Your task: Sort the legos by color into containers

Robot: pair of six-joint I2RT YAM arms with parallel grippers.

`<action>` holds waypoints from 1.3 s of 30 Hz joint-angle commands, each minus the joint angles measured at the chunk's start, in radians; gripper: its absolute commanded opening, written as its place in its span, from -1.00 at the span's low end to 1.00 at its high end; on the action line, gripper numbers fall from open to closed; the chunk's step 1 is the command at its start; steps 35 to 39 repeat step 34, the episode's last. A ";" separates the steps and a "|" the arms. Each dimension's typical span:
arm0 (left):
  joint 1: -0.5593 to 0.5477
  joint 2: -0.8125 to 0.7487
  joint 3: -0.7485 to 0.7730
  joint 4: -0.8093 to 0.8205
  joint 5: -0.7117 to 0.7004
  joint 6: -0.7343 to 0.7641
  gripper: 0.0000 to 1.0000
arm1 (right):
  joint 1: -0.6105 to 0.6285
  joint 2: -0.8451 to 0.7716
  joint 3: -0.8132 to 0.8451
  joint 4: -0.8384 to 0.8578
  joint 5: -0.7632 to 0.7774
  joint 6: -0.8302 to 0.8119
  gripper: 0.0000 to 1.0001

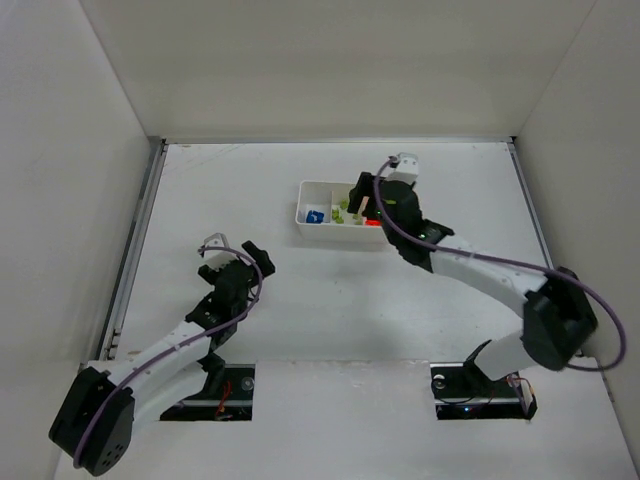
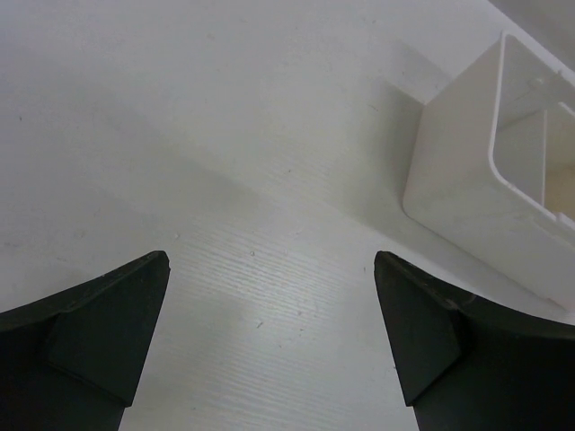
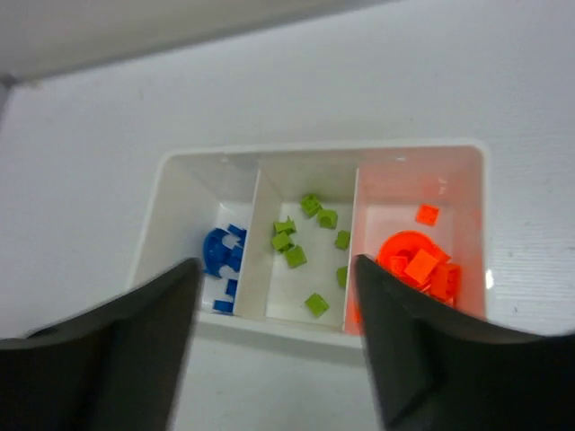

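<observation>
Nearest the arm bases, the left gripper (image 1: 243,256) (image 2: 271,265) sits well short of the tray (image 1: 303,203) (image 2: 449,171), off its near left corner. Its two fingers are spread wide with only bare white table (image 2: 225,135) between them, so it holds nothing. From its wrist camera, one end of the tray shows at the upper right; the inside is mostly hidden.

Further out, the right gripper (image 1: 358,205) (image 3: 274,265) hangs above the tray, over its middle and right part. Its fingers are also parted and empty, and the tray shows between them.

The tray lies flat on the table with its three rectangular sections side by side. Seen from the right wrist, the left section (image 3: 180,206) holds the blue bricks (image 3: 220,256) (image 1: 314,215), bunched toward its near right corner. The middle section (image 3: 283,292) holds the green bricks (image 3: 296,256) (image 1: 342,212), scattered singly. The right section (image 3: 386,202) holds the orange bricks (image 3: 418,265) (image 1: 372,222), heaped near its front, with one small piece lying apart toward the back wall. Every brick in view lies inside the tray.
</observation>
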 commanded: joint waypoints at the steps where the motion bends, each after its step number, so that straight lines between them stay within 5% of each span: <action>1: -0.004 0.039 0.020 -0.001 -0.026 -0.006 1.00 | 0.007 -0.196 -0.129 0.063 0.077 -0.043 0.99; 8: -0.014 0.134 0.082 -0.004 0.097 -0.006 1.00 | 0.025 -0.443 -0.404 -0.065 0.204 0.022 1.00; 22: 0.052 0.190 0.224 -0.308 0.204 -0.087 1.00 | -0.068 -0.797 -0.541 -0.374 0.192 0.204 1.00; 32: 0.052 0.205 0.341 -0.365 0.200 -0.064 1.00 | -0.329 -0.568 -0.523 -0.302 0.045 0.283 1.00; 39: 0.060 0.268 0.421 -0.435 0.201 -0.049 1.00 | -0.353 -0.506 -0.460 -0.326 0.002 0.281 1.00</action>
